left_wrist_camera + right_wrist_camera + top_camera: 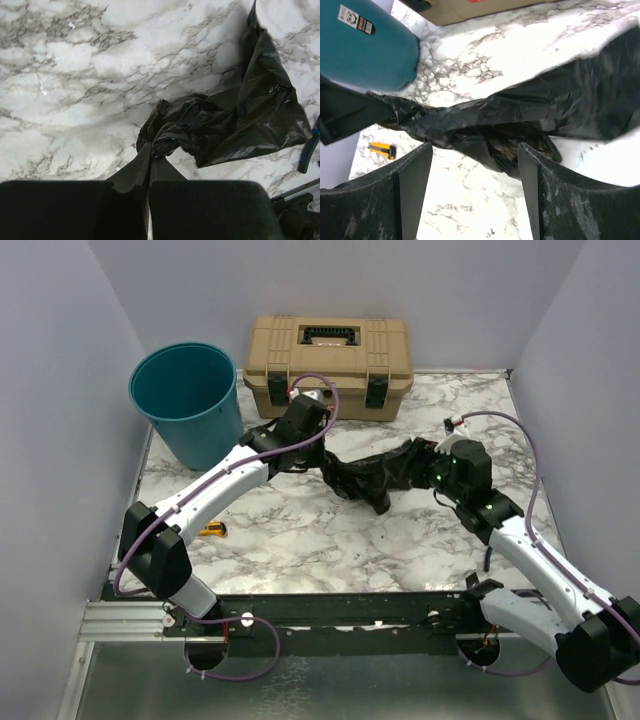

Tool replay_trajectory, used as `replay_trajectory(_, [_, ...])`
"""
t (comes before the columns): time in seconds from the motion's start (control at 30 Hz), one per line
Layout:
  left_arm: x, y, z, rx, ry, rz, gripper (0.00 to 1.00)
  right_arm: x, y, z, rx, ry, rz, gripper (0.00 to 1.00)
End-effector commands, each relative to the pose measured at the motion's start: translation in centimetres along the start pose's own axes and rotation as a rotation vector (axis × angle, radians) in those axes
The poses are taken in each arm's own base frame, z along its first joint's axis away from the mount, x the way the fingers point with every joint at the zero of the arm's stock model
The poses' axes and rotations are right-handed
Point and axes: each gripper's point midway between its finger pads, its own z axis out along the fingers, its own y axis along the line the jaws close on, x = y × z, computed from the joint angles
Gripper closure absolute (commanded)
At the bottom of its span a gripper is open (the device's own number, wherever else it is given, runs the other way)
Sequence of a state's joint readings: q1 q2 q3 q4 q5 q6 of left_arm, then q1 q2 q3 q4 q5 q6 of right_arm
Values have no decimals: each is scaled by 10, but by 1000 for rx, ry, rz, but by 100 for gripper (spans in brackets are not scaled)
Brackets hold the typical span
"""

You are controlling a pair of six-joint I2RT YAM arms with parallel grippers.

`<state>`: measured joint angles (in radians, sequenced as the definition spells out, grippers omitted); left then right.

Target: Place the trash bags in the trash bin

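Note:
A black crinkly trash bag [375,472] lies stretched between my two grippers over the marble table. My left gripper [318,455] is shut on its bunched end; in the left wrist view the closed gripper [150,150] pinches the twisted film, and the rest of the bag [240,120] spreads away to the right. My right gripper [432,468] is at the bag's other end. In the right wrist view this gripper [475,152] is open, and the bag [530,112] hangs just beyond its fingertips. The teal trash bin [188,400] stands upright at the back left, also in the right wrist view [365,47].
A tan toolbox [330,365] with black latches stands at the back centre, to the right of the bin. A small yellow object [213,530] lies on the table beside the left arm and shows in the right wrist view [382,148]. Grey walls enclose the table on three sides.

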<state>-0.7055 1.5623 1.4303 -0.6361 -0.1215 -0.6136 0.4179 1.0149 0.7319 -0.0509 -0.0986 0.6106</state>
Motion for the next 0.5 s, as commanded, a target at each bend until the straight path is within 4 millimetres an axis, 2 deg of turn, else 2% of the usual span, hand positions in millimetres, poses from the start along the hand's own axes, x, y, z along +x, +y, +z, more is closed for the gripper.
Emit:
replay_trajectory(0.0, [2,-4,-9,112,-5,-88,100,26,-14,-24,22,86,-95,25])
replay_trajectory(0.07, [11,5,-5,91,7,-94,100,44,-17,-27,-17,144,-163,24])
replay_trajectory(0.2, [30,18,2,64,41,-106,100,78,-25,-28,-86,181,-169,27])
replay_trajectory(0.4, [33,43,14,-11,17,-135,100,113,-8,-35,-244,240,-248,44])
replay_trajectory(0.47, [30,47,21,-1,20,-157,100,127,11,-30,-307,276,-304,46])
